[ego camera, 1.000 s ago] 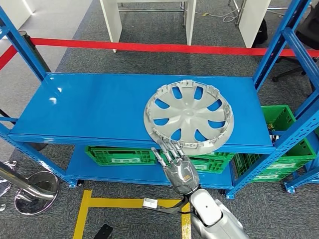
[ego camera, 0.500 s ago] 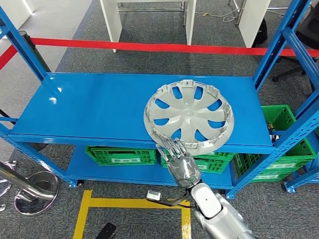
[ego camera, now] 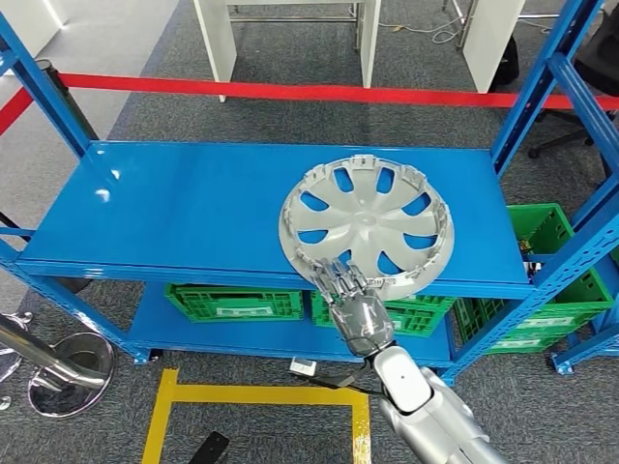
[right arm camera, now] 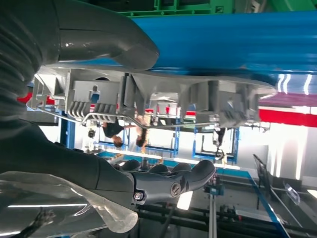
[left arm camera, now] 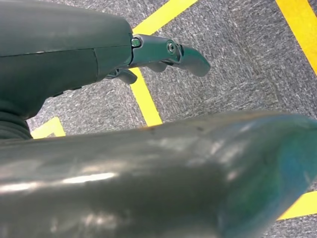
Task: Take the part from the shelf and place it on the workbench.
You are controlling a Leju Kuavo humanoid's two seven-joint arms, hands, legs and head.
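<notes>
One grey hubcap (ego camera: 367,227) on blue shelf (ego camera: 183,208), right hand (ego camera: 355,309) fingers (ego camera: 338,276) spread over its rim, three green crates (ego camera: 235,302) below

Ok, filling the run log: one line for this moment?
right robot hand: open, at hubcap rim | hubcap: on shelf | grasp: not yet
</notes>
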